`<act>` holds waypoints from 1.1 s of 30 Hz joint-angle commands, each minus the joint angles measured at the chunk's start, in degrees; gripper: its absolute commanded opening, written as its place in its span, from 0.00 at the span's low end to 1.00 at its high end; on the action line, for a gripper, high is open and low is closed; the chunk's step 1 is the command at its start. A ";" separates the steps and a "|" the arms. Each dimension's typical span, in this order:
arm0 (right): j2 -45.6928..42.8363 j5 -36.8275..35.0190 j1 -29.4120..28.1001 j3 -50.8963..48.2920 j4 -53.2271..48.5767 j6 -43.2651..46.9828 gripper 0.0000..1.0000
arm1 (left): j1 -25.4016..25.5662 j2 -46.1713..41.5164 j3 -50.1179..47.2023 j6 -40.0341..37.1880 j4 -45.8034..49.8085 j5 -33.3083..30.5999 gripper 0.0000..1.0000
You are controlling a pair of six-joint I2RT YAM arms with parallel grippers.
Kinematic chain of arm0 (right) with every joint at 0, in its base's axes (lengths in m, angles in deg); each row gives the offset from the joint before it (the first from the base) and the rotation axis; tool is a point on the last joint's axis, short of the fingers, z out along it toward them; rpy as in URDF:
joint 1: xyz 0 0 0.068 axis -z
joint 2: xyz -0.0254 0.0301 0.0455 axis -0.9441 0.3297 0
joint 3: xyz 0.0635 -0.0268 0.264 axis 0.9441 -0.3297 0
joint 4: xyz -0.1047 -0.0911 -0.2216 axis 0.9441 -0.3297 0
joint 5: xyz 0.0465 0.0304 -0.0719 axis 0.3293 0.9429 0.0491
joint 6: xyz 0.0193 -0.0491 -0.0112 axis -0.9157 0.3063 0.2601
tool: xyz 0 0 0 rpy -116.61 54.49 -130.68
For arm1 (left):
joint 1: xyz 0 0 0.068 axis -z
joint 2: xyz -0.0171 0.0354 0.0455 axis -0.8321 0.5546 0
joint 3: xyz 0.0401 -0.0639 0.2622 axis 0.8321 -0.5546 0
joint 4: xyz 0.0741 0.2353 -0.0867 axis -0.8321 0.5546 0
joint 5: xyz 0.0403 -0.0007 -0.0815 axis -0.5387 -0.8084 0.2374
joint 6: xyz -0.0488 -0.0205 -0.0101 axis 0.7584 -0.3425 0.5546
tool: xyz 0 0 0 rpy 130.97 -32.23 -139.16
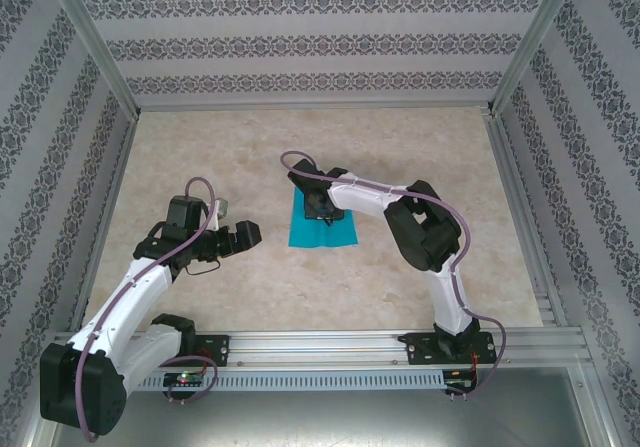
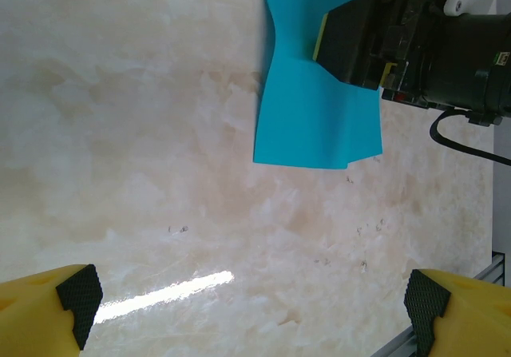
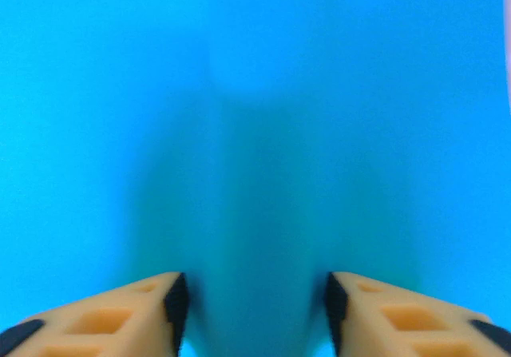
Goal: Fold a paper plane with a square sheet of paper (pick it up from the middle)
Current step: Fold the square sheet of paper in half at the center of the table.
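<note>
Turquoise square sheet of paper [image 1: 305, 235] lies unfolded on the marble-look table [image 1: 330, 147], just right of centre in the top view. No plane yet.

Right tool [image 1: 322, 210] is planted on the sheet's upper middle. In the wrist view its jaws stand part-way apart, with both pads on the paper and a soft hump bulging up between them. We read this as the mid-sheet pinch step, not yet clamped on anything.

Left tool [image 1: 250, 235] is fully spread and holds nothing. It hovers over bare table at centre left, well apart from the sheet. Its camera shows the sheet at upper right, with one side edge already pulled inward.

Risks we see:
- The table looks slick, so the pads could skid over the paper instead of gathering it. That gives no hump and an empty pinch.
- Uneven pad pressure would drag or rotate the whole sheet, putting the ridge off centre and every later crease askew.
- Too much downforce would crumple the middle rather than form one clean ridge.
- A shallow bite on the hump could let the sheet slip out on lift.
- Nothing pins the sheet, since the left tool is too far away to steady it.
</note>
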 commanded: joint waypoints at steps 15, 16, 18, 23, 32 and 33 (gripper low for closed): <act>-11.10 6.06 -1.14 -2.42 3.86 0.58 0.23 | 0.51 -1.16 3.09 -0.58 0.79 0.00 1.00; -12.39 7.08 -1.22 -2.85 4.63 0.58 0.23 | 0.52 -1.39 3.92 -0.65 1.19 -0.19 1.00; -14.88 10.22 -1.07 -3.86 6.81 0.40 0.23 | 0.46 -1.98 5.58 -0.82 2.33 -0.56 1.00; -20.47 22.40 0.26 -8.42 16.55 -1.89 0.23 | 0.51 -2.31 9.14 0.06 3.08 0.06 1.00; -22.36 38.02 3.80 -21.68 34.48 -6.83 0.25 | 0.89 1.17 7.59 6.19 -5.15 4.85 0.96; -22.20 38.41 4.04 -22.71 34.76 -6.80 0.25 | 1.30 1.89 6.97 7.01 -6.65 4.88 0.96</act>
